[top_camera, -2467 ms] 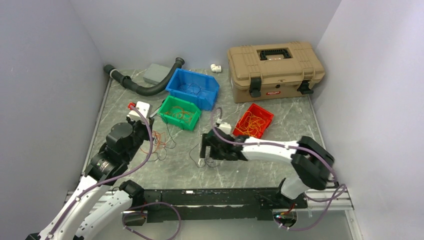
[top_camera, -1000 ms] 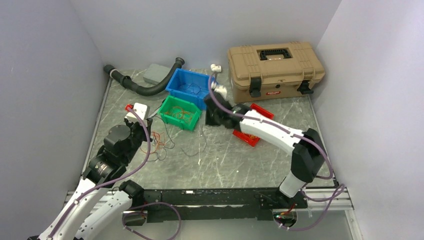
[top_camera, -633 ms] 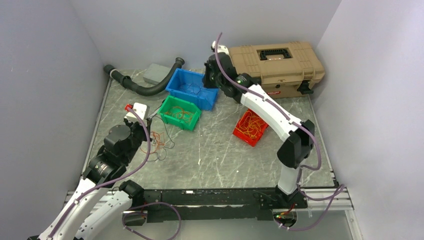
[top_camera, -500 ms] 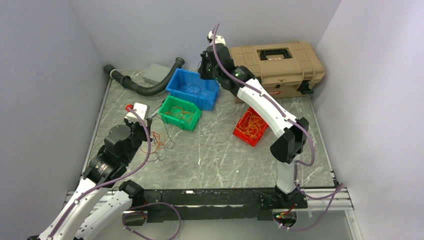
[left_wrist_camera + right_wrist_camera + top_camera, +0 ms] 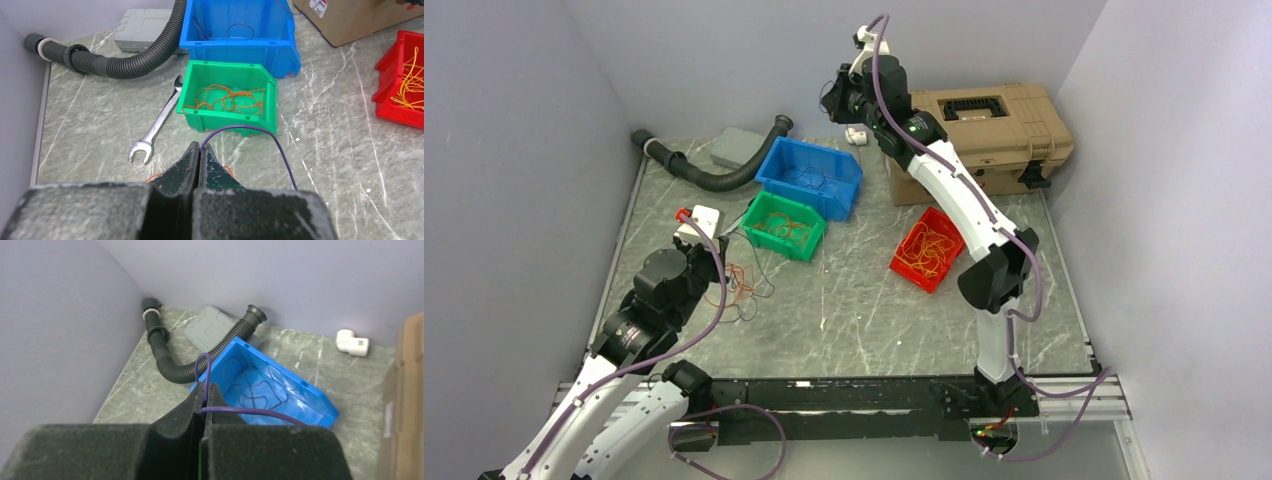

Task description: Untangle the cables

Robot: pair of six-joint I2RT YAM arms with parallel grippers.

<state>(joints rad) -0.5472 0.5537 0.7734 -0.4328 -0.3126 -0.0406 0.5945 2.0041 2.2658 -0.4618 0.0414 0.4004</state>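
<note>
Broadly, the sorting looks well under way but not finished. Nearest, the left gripper (image 5: 199, 154) is pressed shut well above the worktop (image 5: 325, 165), and a purple cable (image 5: 250, 129) arches out from its tips, apparently pinched there. Just beside that arm a loose bunch of cables (image 5: 740, 284), orange and dark, lies unsorted on the worktop; this seems to be the work left. Beyond it, the green bin (image 5: 230, 121) holds orange cables (image 5: 225, 97). To the right, the red bin (image 5: 386, 90) holds yellow and orange ones, and the blue bin (image 5: 240, 50) farther back holds a few dark ones. Farthest, the right gripper (image 5: 205, 390) is raised high above the blue bin, clamped on a second purple cable (image 5: 250, 411), which probably belongs in that bin.
</note>
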